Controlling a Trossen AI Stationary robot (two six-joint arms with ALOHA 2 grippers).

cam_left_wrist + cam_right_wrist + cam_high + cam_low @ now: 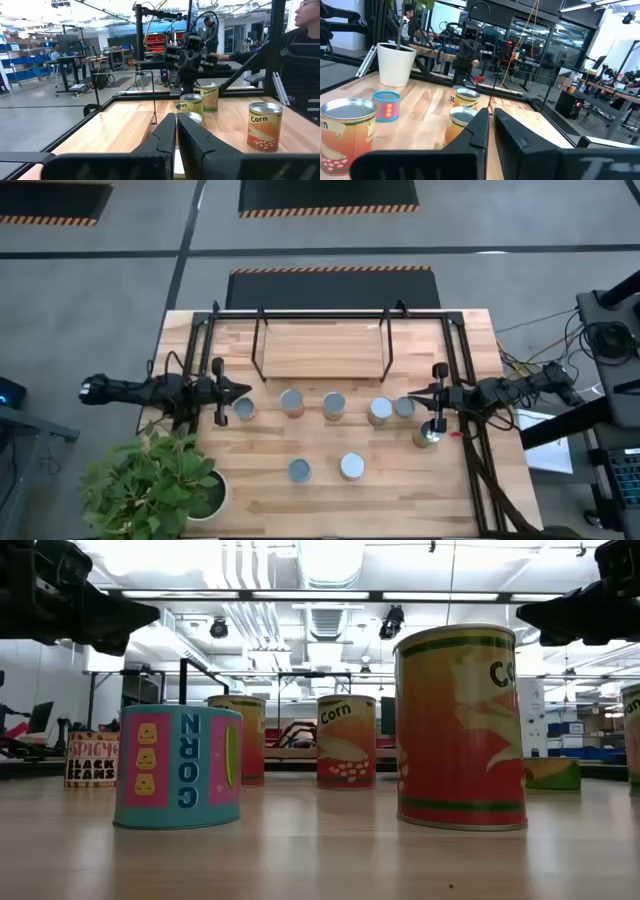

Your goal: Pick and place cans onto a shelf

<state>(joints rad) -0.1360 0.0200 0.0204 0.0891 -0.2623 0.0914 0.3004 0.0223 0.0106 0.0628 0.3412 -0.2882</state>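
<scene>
Wooden table point(270, 455): eight cans point(334, 406), one empty shelf point(320, 348), one potted plant point(155, 485).

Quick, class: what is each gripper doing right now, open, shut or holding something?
Left gripper: shut, empty, above the table's left side.
Right gripper: shut, empty, above the table's right side.

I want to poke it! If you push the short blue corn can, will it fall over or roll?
Probably not. The short blue corn can stands upright on its flat bottom and looks wider than tall, so it would likely slide on the smooth wooden table. Laid sideways, its round body could roll.
</scene>
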